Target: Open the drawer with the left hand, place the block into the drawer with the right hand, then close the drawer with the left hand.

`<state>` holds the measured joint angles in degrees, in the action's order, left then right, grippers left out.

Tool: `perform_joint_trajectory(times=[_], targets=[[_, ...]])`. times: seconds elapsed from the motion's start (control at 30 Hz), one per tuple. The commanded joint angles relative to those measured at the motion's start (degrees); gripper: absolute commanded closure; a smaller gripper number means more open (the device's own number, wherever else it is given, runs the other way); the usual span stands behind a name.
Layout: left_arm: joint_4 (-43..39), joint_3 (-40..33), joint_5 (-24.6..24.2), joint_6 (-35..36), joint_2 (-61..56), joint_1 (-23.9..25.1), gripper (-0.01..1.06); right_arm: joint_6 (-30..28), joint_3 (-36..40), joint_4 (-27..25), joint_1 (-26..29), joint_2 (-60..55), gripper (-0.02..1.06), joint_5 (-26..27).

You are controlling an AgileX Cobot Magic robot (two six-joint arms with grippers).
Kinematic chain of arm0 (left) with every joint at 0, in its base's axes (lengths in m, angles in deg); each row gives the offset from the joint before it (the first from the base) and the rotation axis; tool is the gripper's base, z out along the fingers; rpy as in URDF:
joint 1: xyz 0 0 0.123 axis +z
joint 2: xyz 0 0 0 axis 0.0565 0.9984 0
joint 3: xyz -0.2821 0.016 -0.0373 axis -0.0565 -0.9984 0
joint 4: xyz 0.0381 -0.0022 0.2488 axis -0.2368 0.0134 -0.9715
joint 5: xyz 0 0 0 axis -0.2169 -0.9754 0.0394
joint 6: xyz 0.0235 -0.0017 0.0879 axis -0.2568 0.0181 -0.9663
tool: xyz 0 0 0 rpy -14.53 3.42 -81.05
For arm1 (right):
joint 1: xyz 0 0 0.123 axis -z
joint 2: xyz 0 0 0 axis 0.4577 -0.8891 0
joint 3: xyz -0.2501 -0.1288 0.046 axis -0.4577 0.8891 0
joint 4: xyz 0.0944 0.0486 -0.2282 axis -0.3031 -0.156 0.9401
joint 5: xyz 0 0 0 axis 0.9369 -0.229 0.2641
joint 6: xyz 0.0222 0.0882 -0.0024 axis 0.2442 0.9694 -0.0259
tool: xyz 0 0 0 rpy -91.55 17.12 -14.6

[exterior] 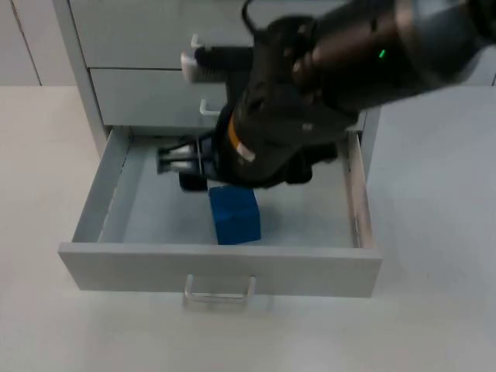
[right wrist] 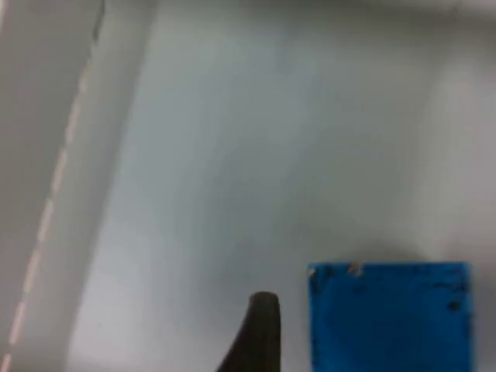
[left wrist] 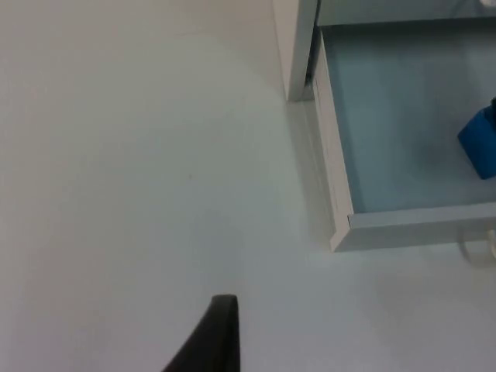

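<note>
The grey cabinet's lower drawer (exterior: 217, 267) is pulled out, with the blue block (exterior: 234, 215) lying on its floor near the front panel. My right gripper (exterior: 172, 160) hangs inside the drawer, behind the block, open and holding nothing. In the right wrist view the block (right wrist: 387, 318) lies on the drawer floor (right wrist: 232, 155), a small gap away from one black fingertip (right wrist: 260, 333). My left gripper (left wrist: 219, 341) waits over the white table outside the drawer's side wall (left wrist: 333, 178), and the block (left wrist: 480, 143) shows inside the drawer.
A clear handle (exterior: 219, 291) sits on the drawer front. Two shut drawers (exterior: 155, 97) with white handles are above it. The right arm's bulk (exterior: 325, 85) covers the cabinet's upper right. White table (exterior: 434, 194) lies on both sides of the cabinet.
</note>
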<state>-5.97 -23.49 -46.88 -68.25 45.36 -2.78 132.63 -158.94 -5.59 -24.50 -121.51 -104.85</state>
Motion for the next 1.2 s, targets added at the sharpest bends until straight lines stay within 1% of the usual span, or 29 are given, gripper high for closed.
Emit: perform_joint_trajectory(times=[0.0,0.03,0.2,0.23,0.27,0.3,0.4,0.43,0.53,0.6,0.63,0.77,0.9,0.97,1.0,1.07,1.13,1.17], targets=[[-0.2,-0.2,0.4,0.5,-0.4,0.2,0.0,-4.9,-0.2,-5.3,-0.1,3.8,0.3,-3.8],[-0.2,-0.2,0.4,0.5,-0.4,0.2,0.0,-4.9,-0.2,-5.3,-0.1,3.8,0.3,-3.8],[-0.2,-0.2,0.4,0.5,-0.4,0.2,0.0,-18.9,0.1,-15.2,-0.1,8.0,0.3,-13.0],[-0.2,-0.2,0.4,0.5,-0.4,0.2,0.0,-18.9,0.1,-15.2,-0.1,8.0,0.3,-13.0],[-0.2,-0.2,0.4,0.5,-0.4,0.2,0.0,-21.5,1.1,-16.8,-0.1,9.5,0.3,-14.3],[-0.2,-0.2,0.4,0.5,-0.4,0.2,0.0,-22.3,2.2,-17.5,-0.1,10.7,0.3,-14.4],[-0.2,-0.2,0.4,0.5,-0.4,0.2,0.0,-23.2,6.2,-17.4,-0.1,14.2,0.3,-14.3],[-0.2,-0.2,0.4,0.5,-0.4,0.2,0.0,-23.2,6.2,-17.4,-0.1,14.2,0.3,-14.3],[-0.2,-0.2,0.4,0.5,-0.4,0.2,0.0,-24.8,11.4,-17.5,-0.1,18.8,0.3,-14.0],[-0.2,-0.2,0.4,0.5,-0.4,0.2,0.0,-25.8,15.0,-18.3,-0.1,22.1,0.3,-12.7],[-0.2,-0.2,0.4,0.5,-0.4,0.2,0.0,-25.8,15.0,-18.3,-0.1,22.1,0.3,-12.7],[-0.2,-0.2,0.4,0.5,-0.4,0.2,0.0,-27.6,22.8,-20.0,0.0,27.7,0.3,-8.0],[-0.2,-0.2,0.4,0.5,-0.4,0.2,0.0,-29.4,27.2,-20.1,0.4,30.7,0.3,-7.3],[-0.2,-0.2,0.4,0.5,-0.4,0.2,0.0,-33.7,29.7,-23.3,2.5,32.6,0.3,-6.8],[-0.2,-0.2,0.4,0.5,-0.4,0.2,0.0,-33.7,29.7,-23.3,2.5,32.6,0.3,-6.8],[-0.2,-0.2,0.4,0.5,-0.4,0.2,0.0,-39.5,31.2,-27.9,5.5,34.0,0.3,-5.6],[-0.2,-0.2,0.4,0.5,-0.4,0.2,0.0,-43.4,32.6,-31.6,8.8,35.7,0.3,-4.4],[-0.2,-0.2,0.4,0.5,-0.4,0.2,0.0,-43.4,32.6,-31.6,8.8,35.7,0.3,-4.4]])
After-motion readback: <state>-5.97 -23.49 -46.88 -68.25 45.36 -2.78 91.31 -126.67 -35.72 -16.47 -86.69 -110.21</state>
